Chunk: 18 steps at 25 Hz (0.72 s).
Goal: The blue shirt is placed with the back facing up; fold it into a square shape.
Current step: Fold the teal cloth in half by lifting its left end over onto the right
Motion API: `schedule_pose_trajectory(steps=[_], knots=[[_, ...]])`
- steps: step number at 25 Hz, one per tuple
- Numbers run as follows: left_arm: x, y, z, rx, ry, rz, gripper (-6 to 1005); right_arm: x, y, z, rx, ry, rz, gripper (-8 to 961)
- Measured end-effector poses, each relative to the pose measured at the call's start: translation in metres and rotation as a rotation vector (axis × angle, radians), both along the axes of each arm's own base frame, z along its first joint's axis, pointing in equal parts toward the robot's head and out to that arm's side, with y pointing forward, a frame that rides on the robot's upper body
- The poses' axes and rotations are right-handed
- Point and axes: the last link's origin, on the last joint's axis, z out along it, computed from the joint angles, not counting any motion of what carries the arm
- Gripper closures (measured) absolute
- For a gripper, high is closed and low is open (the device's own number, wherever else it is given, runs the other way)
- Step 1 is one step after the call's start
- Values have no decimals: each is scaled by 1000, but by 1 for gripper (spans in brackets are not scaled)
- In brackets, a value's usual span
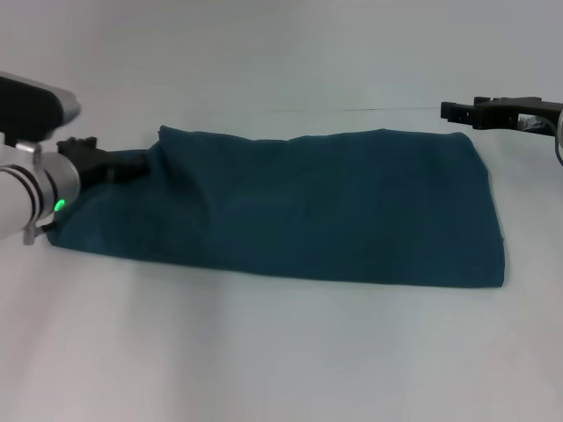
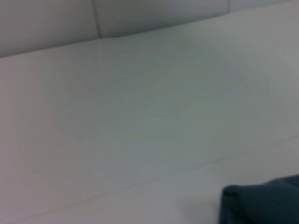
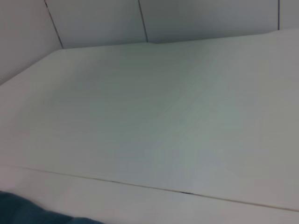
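Note:
The blue shirt (image 1: 317, 211) lies on the white table as a long dark teal band running left to right. My left gripper (image 1: 130, 164) is at the shirt's far left end, open over the fabric, which rises in a small peak beside it. A bit of that fabric, the blue shirt (image 2: 261, 200), shows in the left wrist view. My right gripper (image 1: 459, 112) hovers just beyond the shirt's far right corner, apart from the cloth. In the right wrist view only an edge of the blue shirt (image 3: 28, 212) appears.
The white table (image 1: 281, 352) stretches all around the shirt, with a thin seam (image 1: 352, 110) running across it behind the cloth. A panelled wall (image 3: 140, 18) stands at the back.

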Motion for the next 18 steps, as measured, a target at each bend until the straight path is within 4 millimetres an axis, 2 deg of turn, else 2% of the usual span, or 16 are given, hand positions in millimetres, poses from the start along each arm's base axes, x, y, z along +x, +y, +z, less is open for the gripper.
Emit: schedule_pose_trajectory(steps=[18], knots=[[13, -1, -20, -80, 54, -58, 141, 7, -6, -6, 2, 4, -20, 296]])
